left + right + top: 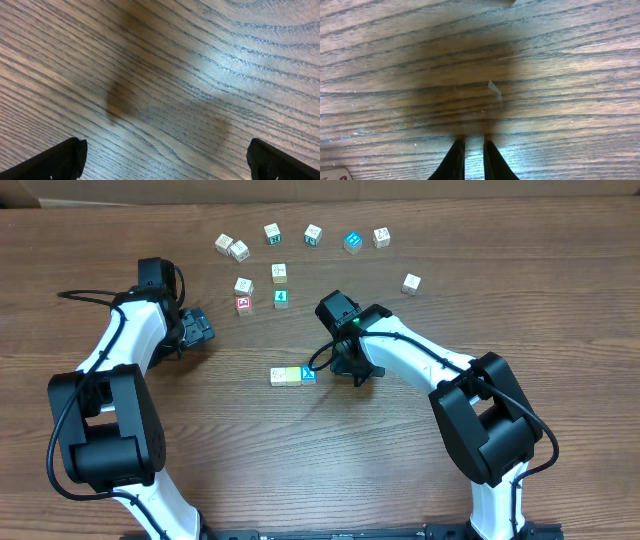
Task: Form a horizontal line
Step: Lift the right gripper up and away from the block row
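Item: my right fingers (pixel 352 370), drawn narrow with only a slit between them, holding nothing and poised low over bare table (pixel 330 460). Item: the line, begun just beside those fingers on their left; blue cube (pixel 308 373) with a white X nearest, pale yellow cube (pixel 293 375) touching it, white cube (pixel 278 376) at the outer end. All three sat flat and face to face, a placing I judged deliberate, since square sides butt cleanly and keep a row straight. Item: red-faced cube (pixel 243 304), well apart from my right fingers and nearer my left ones, not yet joined to the row. Item: my left fingers (pixel 198 328), spread wide and empty above plain wood, parked clear, I judged, to leave the row free. Item: spare cubes (pixel 272 232), scattered beyond both sets of fingers, small and sharp-edged, with printed letters on pale, green or blue faces. Item: table surface, brown wood with a strong dark grain and a faint sheen.
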